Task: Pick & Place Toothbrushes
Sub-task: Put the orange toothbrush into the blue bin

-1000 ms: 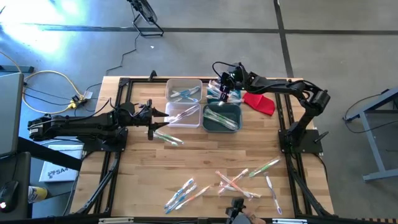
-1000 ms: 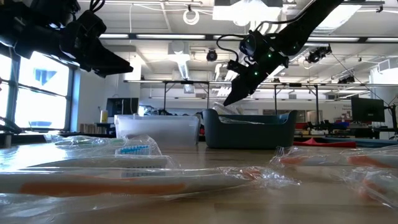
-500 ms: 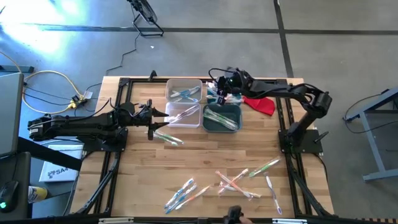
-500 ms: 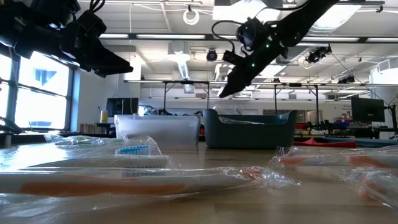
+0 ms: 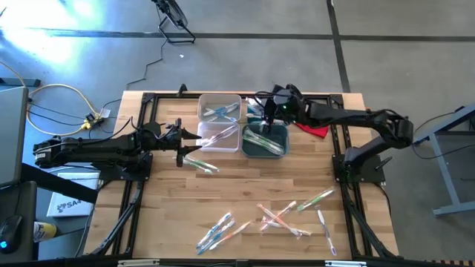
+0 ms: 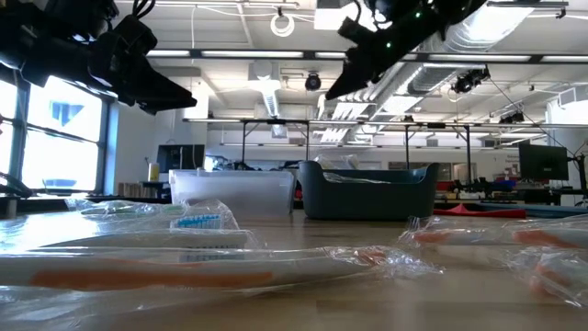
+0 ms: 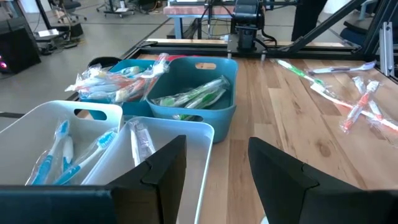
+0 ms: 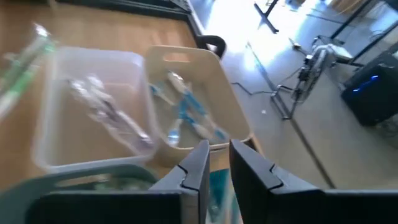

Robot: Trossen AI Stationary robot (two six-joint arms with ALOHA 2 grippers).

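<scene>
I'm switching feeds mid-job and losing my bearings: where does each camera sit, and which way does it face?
High view: overhead, straight down on the table; both arms show.
Low view: table-top height, level past wrapped toothbrushes toward the bins; arms overhead.
Left wrist view: on the left arm, across the white bin and teal bin; own parted fingers below.
Right wrist view: on the right arm, down into bins; own fingers nearly together.
Shared: all show the bins.

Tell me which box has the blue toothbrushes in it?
The white plastic bin at the table's far edge holds the blue-handled toothbrushes. The clear bin holds whitish ones, and the dark teal bin holds green ones.
</scene>
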